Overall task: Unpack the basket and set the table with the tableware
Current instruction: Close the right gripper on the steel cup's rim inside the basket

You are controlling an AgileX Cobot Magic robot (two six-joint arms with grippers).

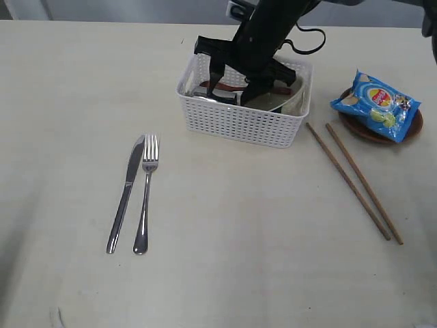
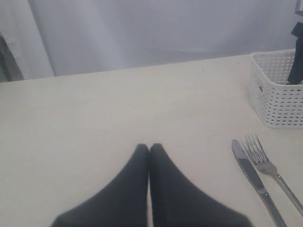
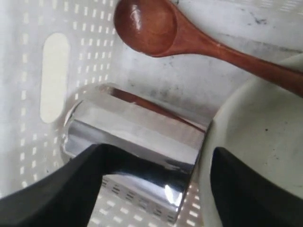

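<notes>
White lattice basket [image 1: 239, 116] is sitting at the far middle of the cream counter [image 1: 239, 273] in the exterior view, with the right hand [image 1: 233, 89] reaching down into it. A steel knife [image 1: 125, 195] and fork [image 1: 145, 195] are lying side by side at the near left. Two wooden chopsticks [image 1: 355, 181] are lying just right of the basket. At the far right a blue snack bag [image 1: 375, 104] is resting on a dark brown plate [image 1: 413, 126]; its round logo is showing, but the lettering is too small to read.

From the left wrist, the left hand [image 2: 149, 153] is hovering over bare counter, fingers pressed together.

From the right wrist, the right hand's fingers are standing wide apart, straddling a shiny steel cup [image 3: 132, 127] lying on its side in the basket. A reddish-brown spoon [image 3: 156, 23] and a white bowl [image 3: 255, 127] are lying beside it.
</notes>
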